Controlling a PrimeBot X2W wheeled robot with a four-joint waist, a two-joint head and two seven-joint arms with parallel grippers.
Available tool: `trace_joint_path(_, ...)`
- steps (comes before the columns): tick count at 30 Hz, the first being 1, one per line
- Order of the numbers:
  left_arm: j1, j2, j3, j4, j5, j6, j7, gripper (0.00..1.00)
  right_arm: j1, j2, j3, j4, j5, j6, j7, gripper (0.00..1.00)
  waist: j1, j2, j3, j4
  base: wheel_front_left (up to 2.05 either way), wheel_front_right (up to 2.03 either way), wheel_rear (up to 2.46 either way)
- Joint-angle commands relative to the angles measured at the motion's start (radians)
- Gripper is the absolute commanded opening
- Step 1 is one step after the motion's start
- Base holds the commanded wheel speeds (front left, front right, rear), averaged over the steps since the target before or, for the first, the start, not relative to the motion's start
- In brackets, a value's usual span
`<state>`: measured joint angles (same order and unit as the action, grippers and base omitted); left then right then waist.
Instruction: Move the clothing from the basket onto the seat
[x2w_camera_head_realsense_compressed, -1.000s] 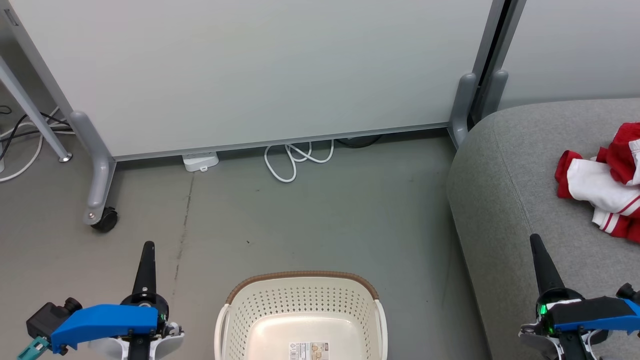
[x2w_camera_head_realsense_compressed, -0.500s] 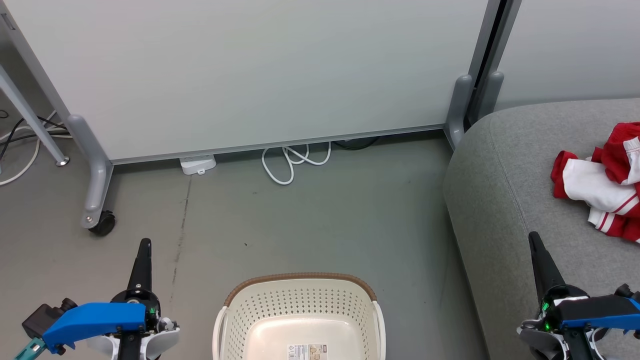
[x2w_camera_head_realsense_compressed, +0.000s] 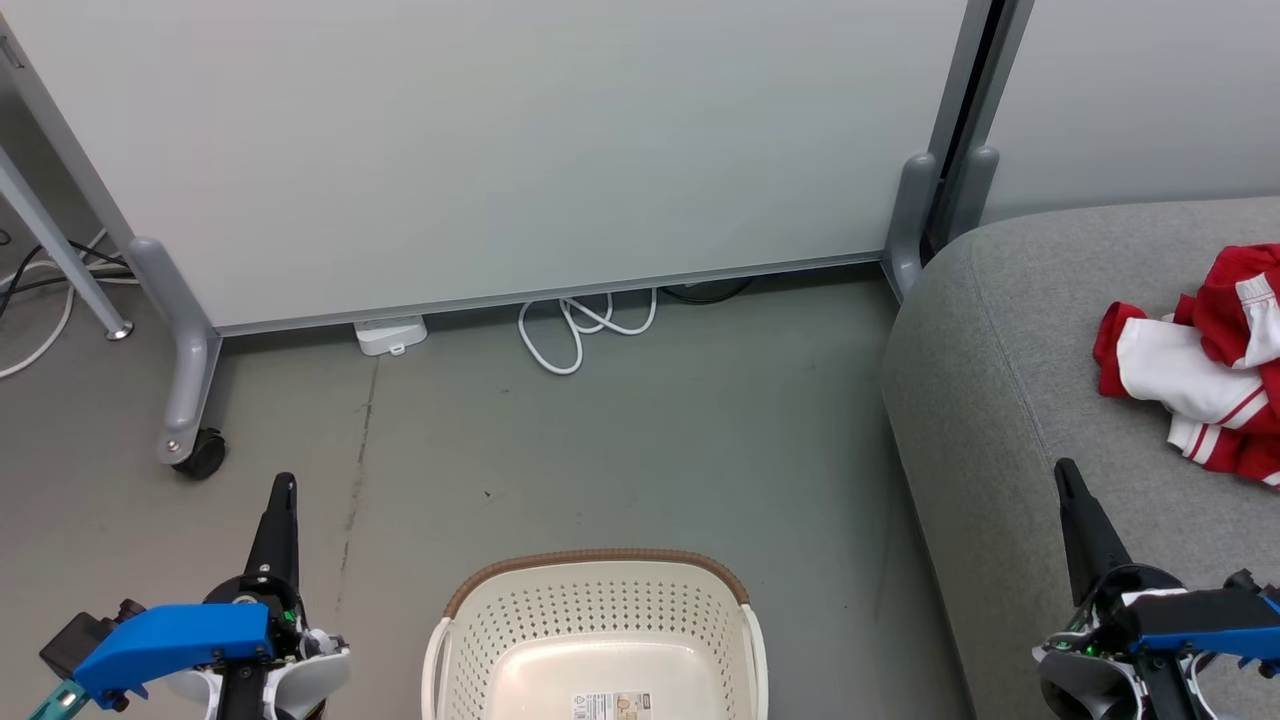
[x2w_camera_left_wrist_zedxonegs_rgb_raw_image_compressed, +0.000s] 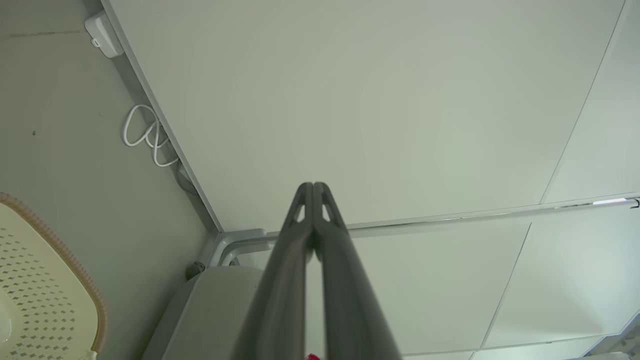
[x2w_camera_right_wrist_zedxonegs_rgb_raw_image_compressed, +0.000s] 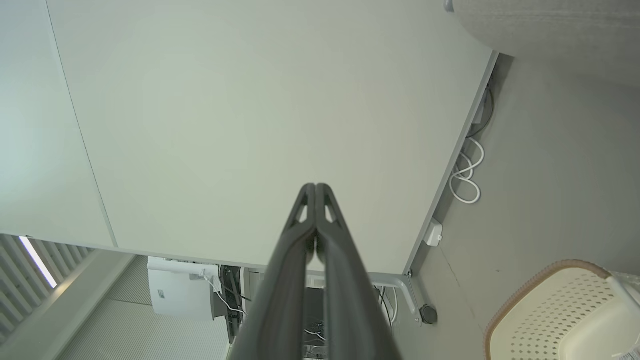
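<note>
Both end effectors are closed on nothing, jaws pressed together: the left end effector hangs over the floor beside the basket, the right end effector over the front of the seat. The basket holds no clothing; the clothing lies crumpled on the seat, apart from the right end effector, so the move is not yet done. It should handle as light, limp cloth, best pinched at a raised fold, since a flat layer would likely slip from such thin jaws

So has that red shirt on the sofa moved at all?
No. The clothing keeps its place against the edge of the seat; the whole view shifted, so the camera moved.
</note>
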<state>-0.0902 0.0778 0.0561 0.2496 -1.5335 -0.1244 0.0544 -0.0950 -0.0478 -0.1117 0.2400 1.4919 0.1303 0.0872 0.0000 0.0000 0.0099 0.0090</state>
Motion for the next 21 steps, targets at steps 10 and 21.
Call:
trace_joint_path(10, -0.019, 0.000, 0.019, -0.008, -0.076, -0.010, 0.025, 0.00, -0.017, -0.004, -0.003, 0.004, 0.085, 0.001, 0.021, 0.00, 0.0000, 0.0000, -0.004, -0.005, 0.00, 0.00, 0.00)
trace_joint_path(21, -0.020, -0.003, 0.027, -0.008, -0.107, -0.010, 0.037, 0.00, -0.020, -0.004, -0.003, 0.006, 0.122, 0.001, 0.031, 0.00, 0.0000, 0.0000, -0.007, -0.009, 0.00, 0.00, 0.00)
